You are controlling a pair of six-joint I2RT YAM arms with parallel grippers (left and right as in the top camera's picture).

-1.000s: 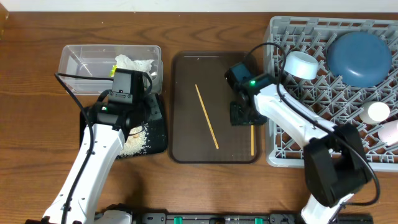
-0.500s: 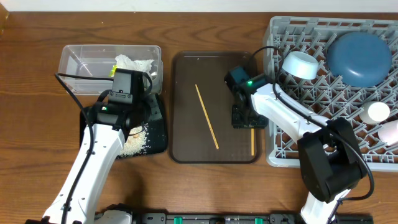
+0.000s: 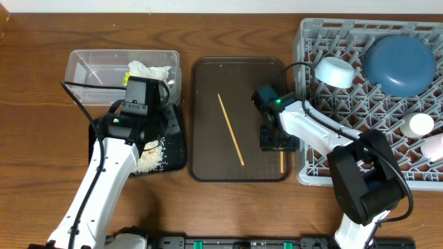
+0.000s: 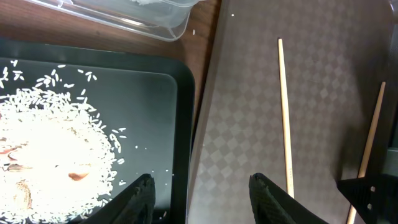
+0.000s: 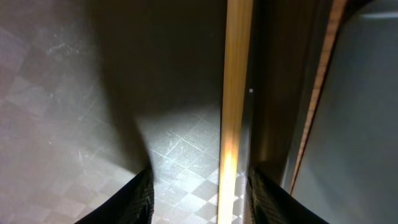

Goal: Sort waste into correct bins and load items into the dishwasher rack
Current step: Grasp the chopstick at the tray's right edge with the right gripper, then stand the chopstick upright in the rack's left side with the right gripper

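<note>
Right gripper [image 3: 275, 138] low at right edge of brown tray [image 3: 208, 149], jaws apart, straddling one chopstick [image 5: 236, 93], nothing clamped. Stick runs lengthwise along that edge, closer to the outer finger. Second chopstick [image 3: 230, 129] lies diagonal mid-tray, farther off.

Jaws parted on both: my right gripper [image 5: 200, 193] low over the brown tray's [image 3: 208, 138] right edge, my left gripper [image 4: 202, 193] at its left edge.

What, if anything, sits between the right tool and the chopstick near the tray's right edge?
Nothing visible. In the right wrist view the right tool stands over the chopstick, jaws open either side, bare brown tray beneath. The tray's rim runs close beside the chopstick, so one finger may get crowded.
</note>
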